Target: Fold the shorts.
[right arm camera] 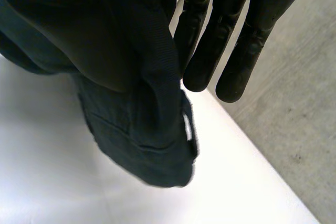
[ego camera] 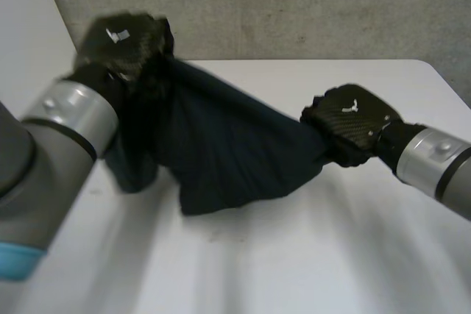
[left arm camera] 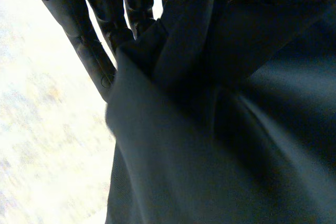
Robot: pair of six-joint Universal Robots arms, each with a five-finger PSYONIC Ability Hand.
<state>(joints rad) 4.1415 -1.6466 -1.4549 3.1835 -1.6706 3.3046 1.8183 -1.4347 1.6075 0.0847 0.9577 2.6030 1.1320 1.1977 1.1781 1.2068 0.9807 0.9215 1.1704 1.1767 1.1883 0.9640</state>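
Shorts (ego camera: 228, 145), dark, soft, light and limp: slung between the left hand (ego camera: 121, 42) and right hand (ego camera: 349, 126), each pinching one end, middle sagging below them toward the table (ego camera: 309, 255); probably best gripped at edges.

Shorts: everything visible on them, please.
The shorts are dark navy, woven-looking cloth, bunched and creased. They hang stretched between the left hand, raised at one end, and the right hand, lower at the other, each pinching an edge. The sagging middle drapes toward the white table. The right wrist view shows stitched seams.
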